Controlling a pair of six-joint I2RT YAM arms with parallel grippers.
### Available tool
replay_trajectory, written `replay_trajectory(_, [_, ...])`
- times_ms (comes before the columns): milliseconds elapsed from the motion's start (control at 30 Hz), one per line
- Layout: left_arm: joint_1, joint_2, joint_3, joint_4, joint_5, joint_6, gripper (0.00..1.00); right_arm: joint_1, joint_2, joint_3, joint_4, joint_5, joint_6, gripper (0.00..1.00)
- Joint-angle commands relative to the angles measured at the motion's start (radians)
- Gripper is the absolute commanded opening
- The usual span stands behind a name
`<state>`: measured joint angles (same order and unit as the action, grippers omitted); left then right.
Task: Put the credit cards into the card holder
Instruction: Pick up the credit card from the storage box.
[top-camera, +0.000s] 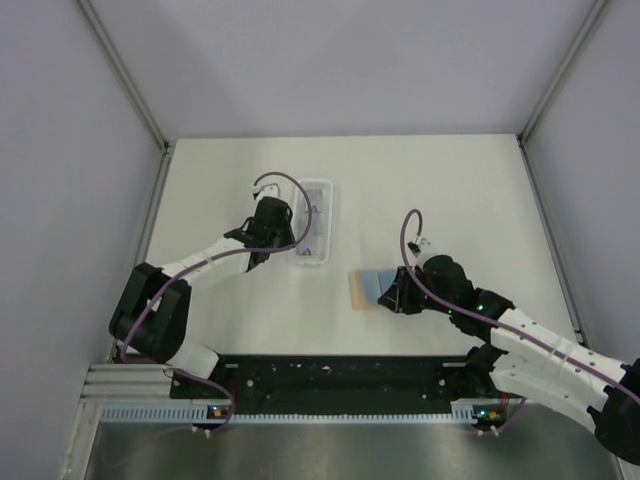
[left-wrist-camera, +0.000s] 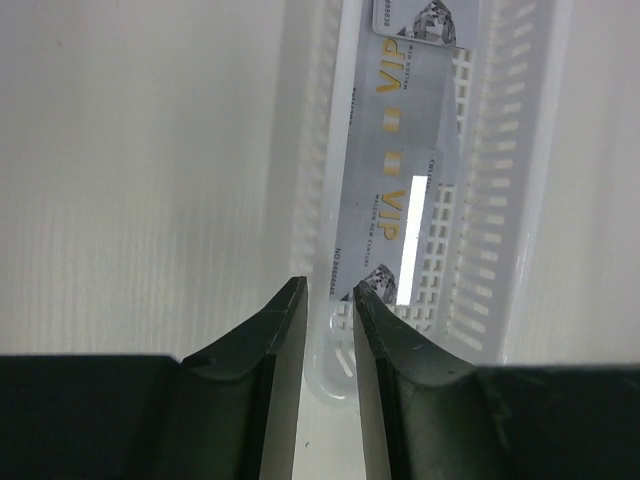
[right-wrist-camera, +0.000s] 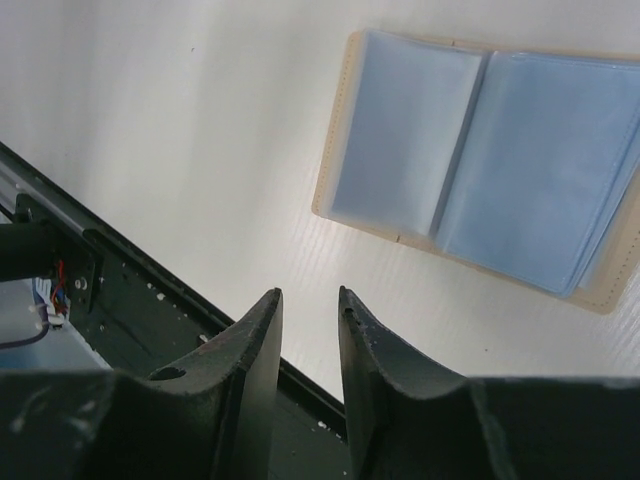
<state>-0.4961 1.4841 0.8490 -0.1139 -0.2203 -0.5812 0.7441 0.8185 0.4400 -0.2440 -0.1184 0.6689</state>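
Several silvery credit cards (left-wrist-camera: 392, 200) marked VIP lie overlapping in a long clear plastic tray (left-wrist-camera: 520, 180); one shows a bright stripe. My left gripper (left-wrist-camera: 328, 297) is open a narrow gap and empty. It hangs over the tray's rounded near end, its fingertips just short of the nearest card. In the top view it (top-camera: 285, 240) is at the tray's (top-camera: 318, 200) left side. The tan card holder (right-wrist-camera: 480, 170) lies open flat, light blue sleeves up. My right gripper (right-wrist-camera: 310, 297) is open a narrow gap, empty, above the table beside the holder (top-camera: 368, 288).
The black rail (top-camera: 330, 375) of the arm bases runs along the table's near edge, and shows in the right wrist view (right-wrist-camera: 150, 300) just below the fingers. Grey walls stand left, right and behind the white table (top-camera: 450, 190).
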Motion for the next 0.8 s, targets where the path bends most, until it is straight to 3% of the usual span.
replay_trajectory(0, [0.045,0.063,0.071,0.048,0.051,0.047,0.32,0.009,-0.027,0.011,0.005,0.014,-0.011,0.30])
replay_trajectory(767, [0.082,0.280,0.271,-0.053,0.194,0.118,0.24,0.009,-0.028,0.016,-0.021,0.033,-0.022,0.35])
